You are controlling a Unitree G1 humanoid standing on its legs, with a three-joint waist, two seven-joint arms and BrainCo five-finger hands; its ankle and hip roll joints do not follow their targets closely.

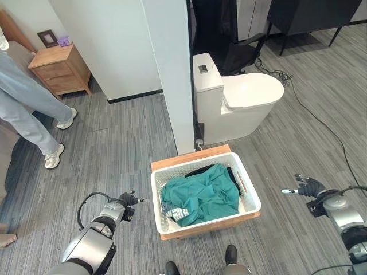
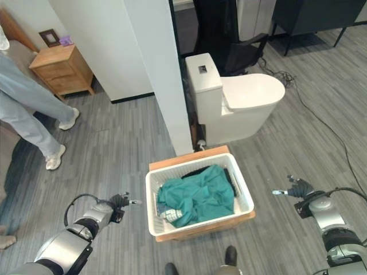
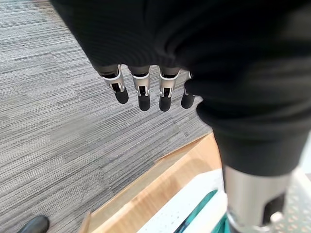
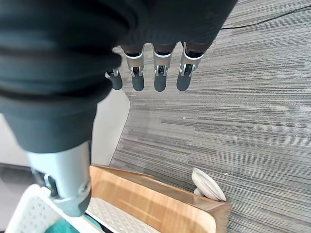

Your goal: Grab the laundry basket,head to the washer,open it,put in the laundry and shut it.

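A mock-up of a home set inside an office; a white toilet (image 1: 238,97) stands on grey carpet tiles (image 1: 114,154) beside a bare partition wall (image 1: 172,69); a wooden nightstand (image 1: 60,69) sits just round the corner; a black office chair (image 1: 241,54) waits behind.

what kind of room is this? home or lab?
Probably a mock-up home set inside an office or lab, not a real home: a toilet stands on open grey carpet by a partition wall, a wooden nightstand sits nearby, and a white laundry basket of clothes rests on a wooden board.
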